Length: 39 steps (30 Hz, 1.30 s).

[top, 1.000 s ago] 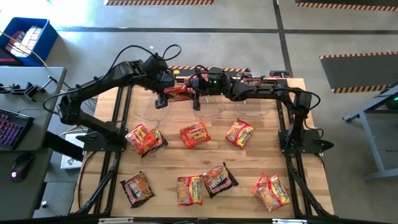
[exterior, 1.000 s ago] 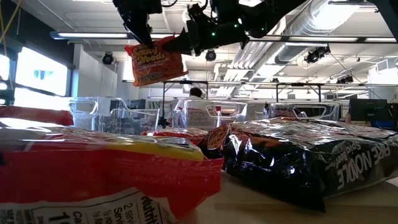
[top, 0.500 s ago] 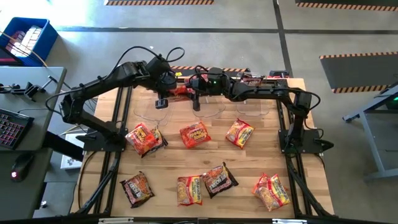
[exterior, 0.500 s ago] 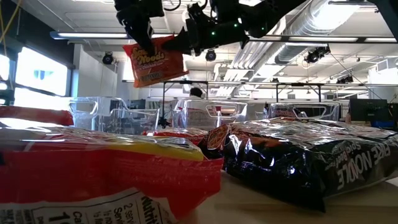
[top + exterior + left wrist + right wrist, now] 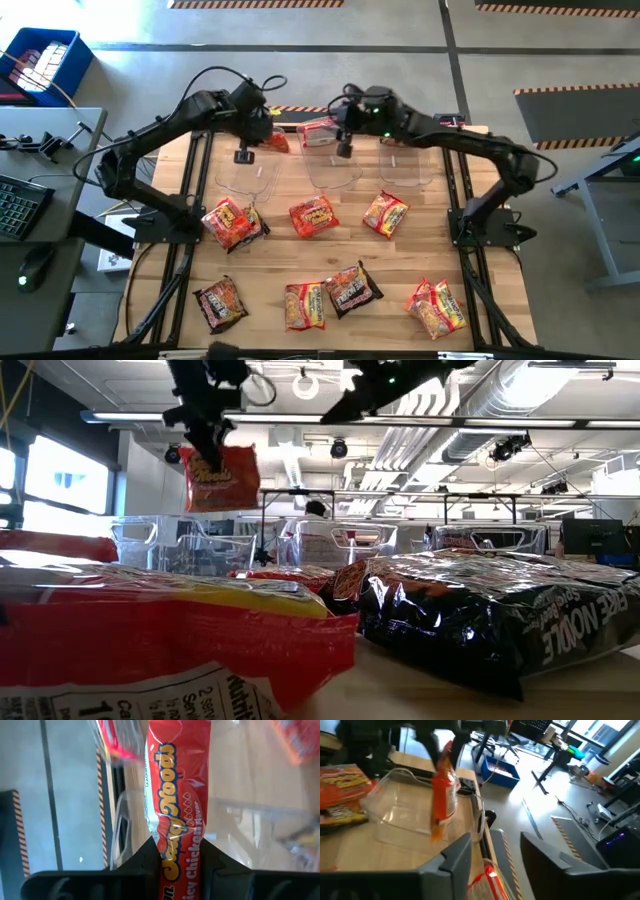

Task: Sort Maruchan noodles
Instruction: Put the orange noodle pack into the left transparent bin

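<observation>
Item: orange-red noodle packet [image 5: 175,805], pinched by one end between my left fingers [image 5: 145,865], hanging in the air above the leftmost clear bin [image 5: 252,178] near the far edge of the surface [image 5: 400,270]. Left gripper [image 5: 243,153] closed on it.

Item: right gripper [image 5: 345,147], above the middle clear bin [image 5: 333,172] at the far edge, fingers [image 5: 452,860] spread, holding nothing.

Item: third clear bin [image 5: 407,168], far right.

Item: loose noodle packets [image 5: 314,216], flat on the surface: four in a middle row, four along the near edge, orange-red and dark.
</observation>
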Available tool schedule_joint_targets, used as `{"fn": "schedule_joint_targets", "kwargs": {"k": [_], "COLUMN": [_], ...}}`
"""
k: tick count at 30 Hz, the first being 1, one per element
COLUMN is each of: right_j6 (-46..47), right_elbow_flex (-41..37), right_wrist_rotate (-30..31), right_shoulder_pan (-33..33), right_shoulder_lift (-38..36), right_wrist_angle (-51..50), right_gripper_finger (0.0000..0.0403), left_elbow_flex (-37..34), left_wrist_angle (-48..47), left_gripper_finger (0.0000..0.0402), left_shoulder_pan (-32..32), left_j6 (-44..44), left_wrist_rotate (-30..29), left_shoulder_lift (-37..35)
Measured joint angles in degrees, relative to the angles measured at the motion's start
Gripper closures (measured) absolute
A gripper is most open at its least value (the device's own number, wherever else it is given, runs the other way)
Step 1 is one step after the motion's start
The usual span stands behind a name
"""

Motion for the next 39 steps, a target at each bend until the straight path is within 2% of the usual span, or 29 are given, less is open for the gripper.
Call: {"fn": "schedule_joint_targets", "kwargs": {"k": [7,12,16,22,36,39], "right_j6": [0.28,0.27,0.27,-0.13,-0.14,-0.10], "right_elbow_flex": [-0.02,-0.33,-0.55,-0.55,-0.55,-0.55], "right_wrist_rotate": [-3.78,-5.27,-5.27,-5.26,-5.22,-5.21], "right_shoulder_pan": [-3.52,-3.86,-3.88,-3.88,-3.90,-3.90], "right_shoulder_lift": [-3.21,-3.21,-3.13,-3.13,-3.13,-3.11], "right_wrist_angle": [-6.12,-6.31,-6.73,-6.57,-6.76,-6.76], "right_gripper_finger": [0.0339,0.0371,0.0375,0.0375,0.0375,0.0375], "left_elbow_flex": [-0.08,-0.08,-0.12,-0.14,-0.14,-0.14], "left_wrist_angle": [2.82,4.48,4.99,11.19,14.45,14.59], "left_gripper_finger": [0.0355,0.0355,0.0355,0.0355,0.0355,0.0355], "left_shoulder_pan": [9.35,12.83,13.88,14.26,16.48,16.59], "left_j6": [7.23,10.38,10.58,10.43,4.01,3.16], "left_wrist_rotate": [1.29,1.30,2.09,4.11,4.18,2.32], "left_shoulder_lift": [6.83,13.18,17.26,19.83,20.69,20.69]}}
